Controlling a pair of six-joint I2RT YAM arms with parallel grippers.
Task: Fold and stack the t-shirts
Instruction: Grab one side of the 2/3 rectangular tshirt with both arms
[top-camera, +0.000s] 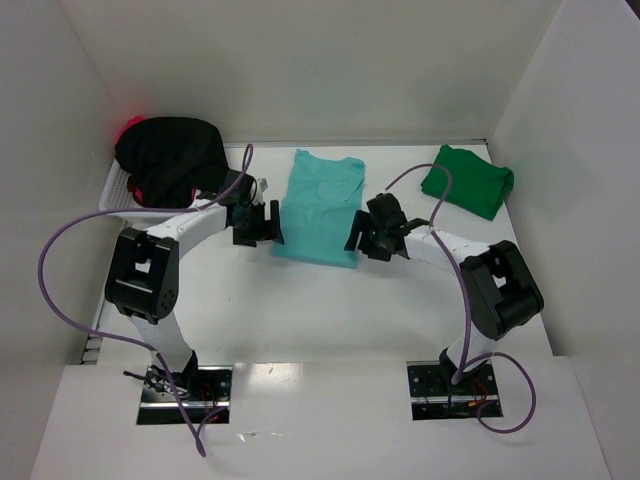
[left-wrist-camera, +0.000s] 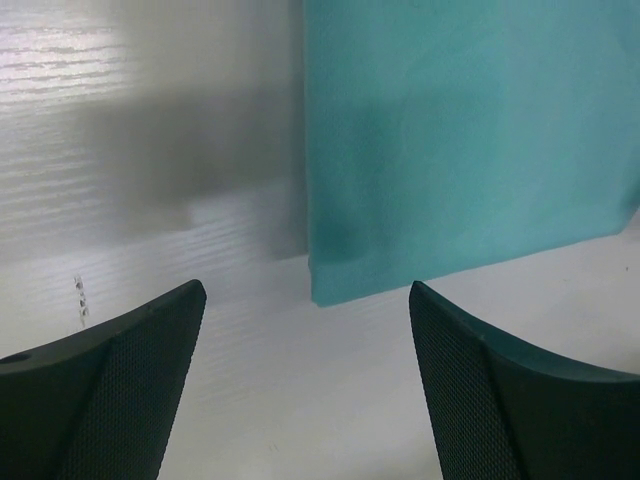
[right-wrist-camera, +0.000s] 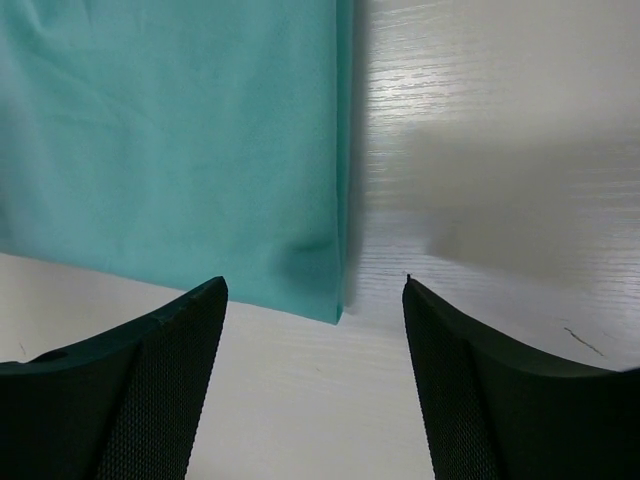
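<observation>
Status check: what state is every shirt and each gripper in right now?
teal shirt: flat mid-table, looks folded narrow, not held
dark green shirt: folded, far right
black shirt: unfolded heap on the basket
red-pink shirt: bunched, mostly hidden by the black one
left gripper: open, at the teal shirt's near left corner
right gripper: open, at its near right corner

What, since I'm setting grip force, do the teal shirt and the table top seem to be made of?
Teal shirt: soft matte knit cloth, likely cotton. It lies limp with a rounded folded edge and no shine.
Table top: white board with fine grain lines and a faint sheen, perhaps laminate or painted wood; the pictures do not show which.
</observation>
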